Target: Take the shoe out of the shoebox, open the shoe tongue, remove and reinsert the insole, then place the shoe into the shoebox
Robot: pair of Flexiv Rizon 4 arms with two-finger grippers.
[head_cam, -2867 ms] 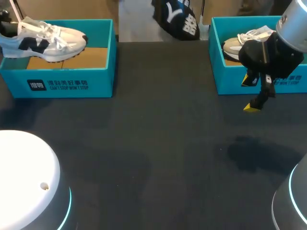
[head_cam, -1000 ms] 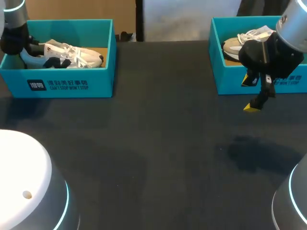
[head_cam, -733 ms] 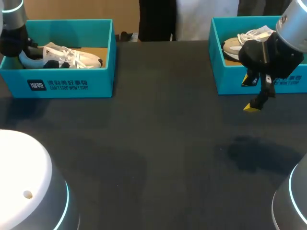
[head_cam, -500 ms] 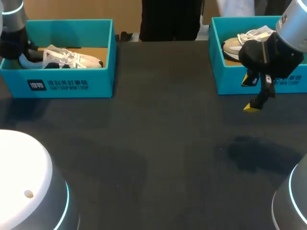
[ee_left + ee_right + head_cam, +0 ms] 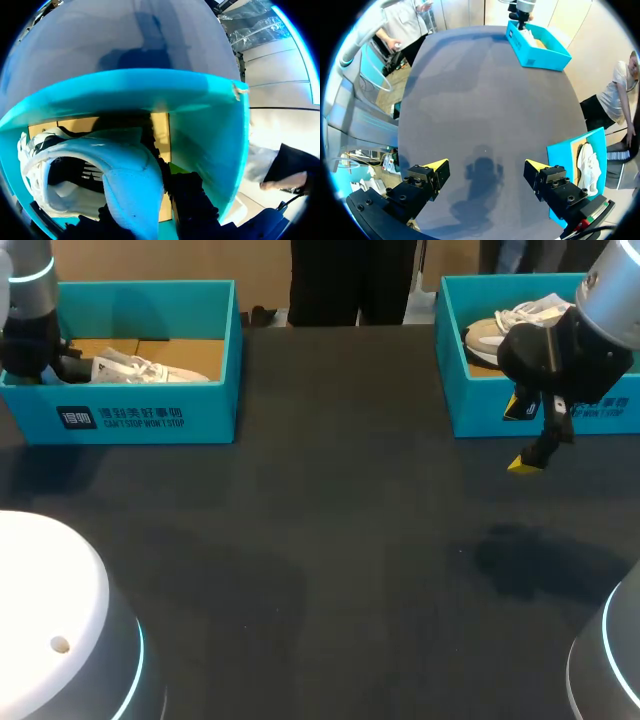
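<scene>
A white sneaker with dark patches [image 5: 150, 370] lies low inside the teal shoebox [image 5: 140, 418] at the table's far left. My left gripper [image 5: 68, 364] is down in that box, shut on the shoe's heel. In the left wrist view the white heel collar [image 5: 127, 180] fills the space at the gripper [image 5: 150, 200], with one dark finger [image 5: 192, 205] against it and the box wall [image 5: 150, 92] just ahead. My right gripper [image 5: 533, 457] hangs open over the table in front of the other box; its yellow tips stand wide apart around nothing [image 5: 486, 167].
A second teal shoebox [image 5: 480, 405] at the far right holds another pale sneaker [image 5: 497, 332]; it also shows beside my right gripper [image 5: 570, 155]. Dark tabletop [image 5: 330, 540] spreads between the two boxes. The arms' white bases stand at the near corners [image 5: 55, 630].
My left gripper has lowered the sneaker from above the box rim down into the left shoebox. The right arm has not moved.
</scene>
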